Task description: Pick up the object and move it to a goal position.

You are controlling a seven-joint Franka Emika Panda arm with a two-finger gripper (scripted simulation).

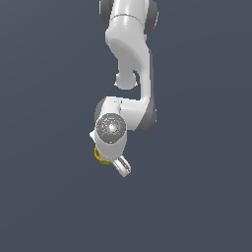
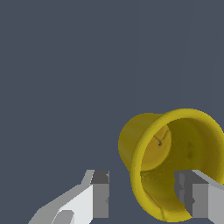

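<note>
The object is a small yellow cup [image 2: 175, 144] with a round rim, seen with its open mouth towards the wrist camera. My gripper [image 2: 146, 199] is open, with one finger [image 2: 99, 197] outside the cup and the other finger [image 2: 194, 197] over its mouth, so the near wall lies between them. A gap shows between the outer finger and the wall. In the exterior view only a sliver of the cup [image 1: 101, 156] shows from under the white hand, where the gripper [image 1: 110, 155] is mostly hidden and one end of the hand's body sticks out.
The white arm [image 1: 130, 54] reaches in from the top of the exterior view. The ground is plain dark grey-blue [image 1: 197, 197]. No goal marker shows.
</note>
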